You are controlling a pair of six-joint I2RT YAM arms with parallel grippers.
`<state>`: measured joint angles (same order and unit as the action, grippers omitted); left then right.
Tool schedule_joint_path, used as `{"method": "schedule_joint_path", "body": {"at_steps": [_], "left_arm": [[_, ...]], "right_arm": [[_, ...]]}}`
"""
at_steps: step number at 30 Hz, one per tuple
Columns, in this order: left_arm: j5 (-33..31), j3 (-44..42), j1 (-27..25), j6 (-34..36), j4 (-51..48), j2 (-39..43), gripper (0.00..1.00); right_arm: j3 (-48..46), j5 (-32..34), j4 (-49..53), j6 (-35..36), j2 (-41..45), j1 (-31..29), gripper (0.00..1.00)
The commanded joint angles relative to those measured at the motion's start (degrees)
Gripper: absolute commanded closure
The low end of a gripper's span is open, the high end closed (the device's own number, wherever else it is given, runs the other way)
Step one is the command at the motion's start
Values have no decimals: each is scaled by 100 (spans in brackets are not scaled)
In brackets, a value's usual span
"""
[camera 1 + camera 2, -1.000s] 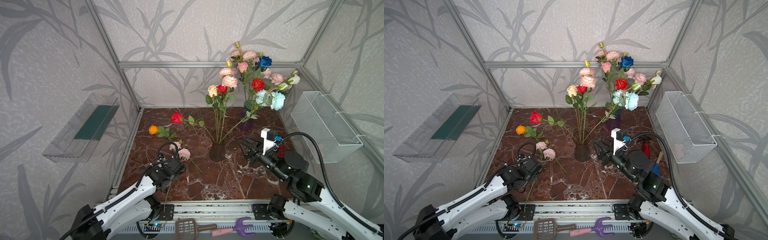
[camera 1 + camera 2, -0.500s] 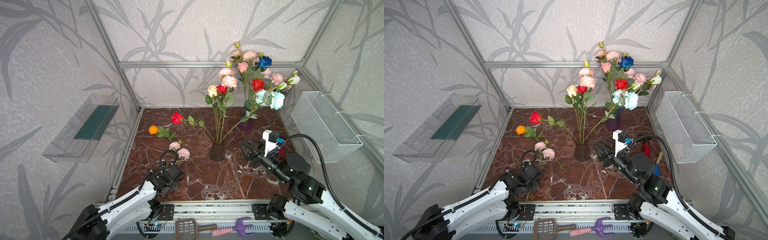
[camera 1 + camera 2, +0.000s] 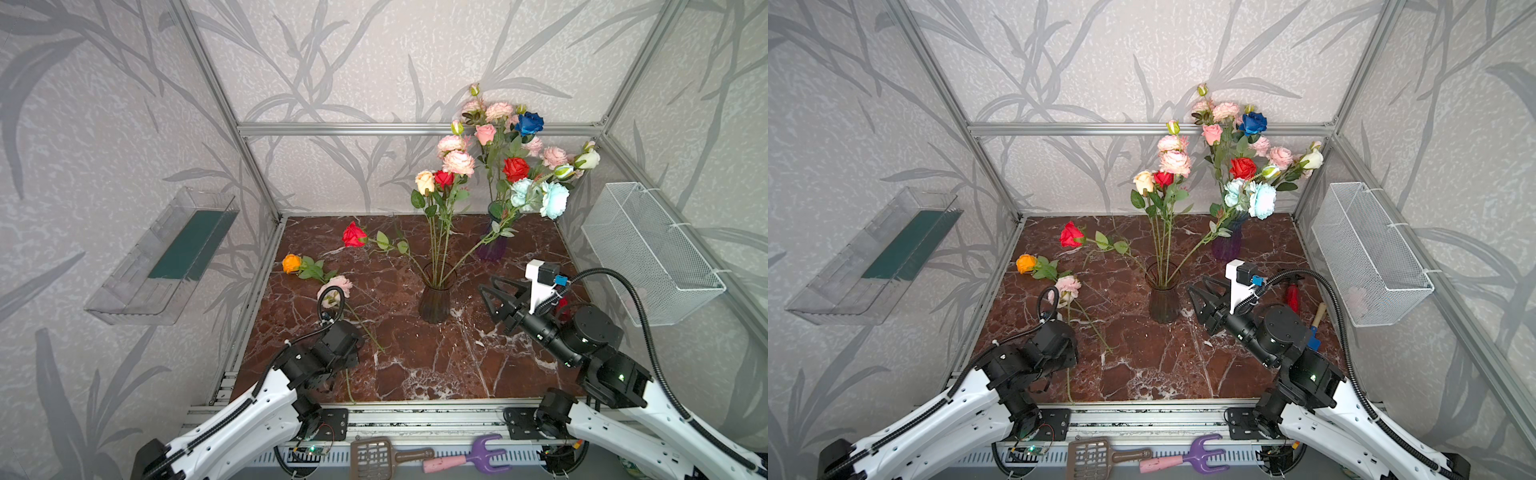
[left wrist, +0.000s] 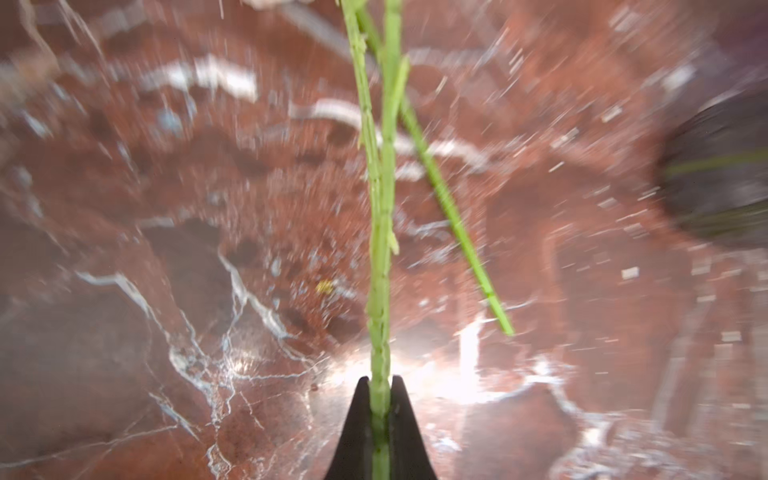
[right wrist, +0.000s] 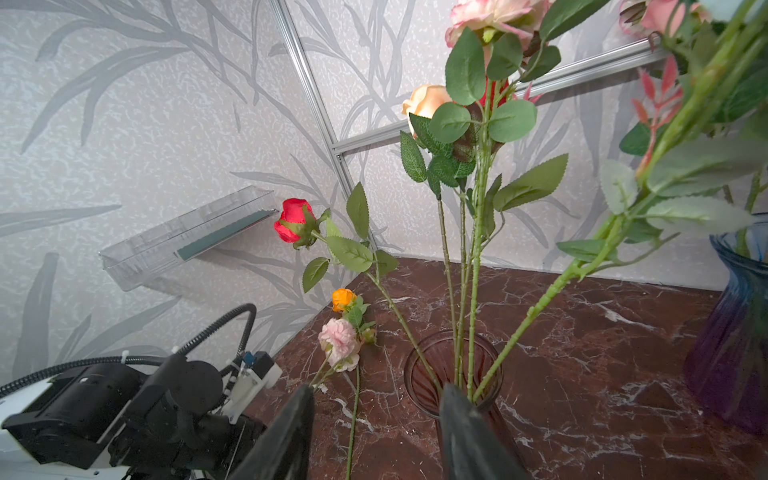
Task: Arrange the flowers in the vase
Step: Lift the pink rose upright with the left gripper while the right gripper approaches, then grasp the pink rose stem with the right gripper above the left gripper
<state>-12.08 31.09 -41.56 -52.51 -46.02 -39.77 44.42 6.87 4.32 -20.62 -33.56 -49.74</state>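
The brown vase (image 3: 434,305) holds several flowers (image 3: 444,178). An orange rose (image 3: 291,263) and a pink peony (image 3: 340,285) lie on the left. The left gripper (image 4: 379,380) pinches a green stem (image 4: 380,249), and the right gripper (image 5: 378,390) is half-open and empty.

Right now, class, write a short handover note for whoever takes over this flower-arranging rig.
Left gripper: shut on a green stem, whose bloom I cannot tell.
Right gripper: open, empty, beside the dark vase.
Done: several flowers stand in that vase, a red rose leaning out.
Left: the orange rose and pink flower lie on the table; lift the gripped stem into the vase.
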Motion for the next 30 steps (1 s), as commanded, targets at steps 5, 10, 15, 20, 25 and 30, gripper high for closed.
{"method": "schedule_joint_path", "body": {"at_steps": [5,10,15,20,25,30], "left_arm": [[-309,1169,1,1284,117,534,100],[300,1395,-4,2423,1468,1005,100],[-120,1594,-1,2927,1698,1704,100],[-1242,2032,-1,3260,1485,1867,100],[-403,2320,-9,4099,2345,1535,100],[1507,2600,-3,4367,3230,709,100]], "right_arm": [[486,-386,-144,-106,-308,-23,50],[966,-989,-238,-153,-905,-41,48],[1511,-1355,-175,-63,-1507,-153,46],[1790,-1313,-172,79,-1816,-340,45],[2079,-1380,-217,201,-2101,-501,44],[2563,-1510,-202,372,-2496,-809,40]]}}
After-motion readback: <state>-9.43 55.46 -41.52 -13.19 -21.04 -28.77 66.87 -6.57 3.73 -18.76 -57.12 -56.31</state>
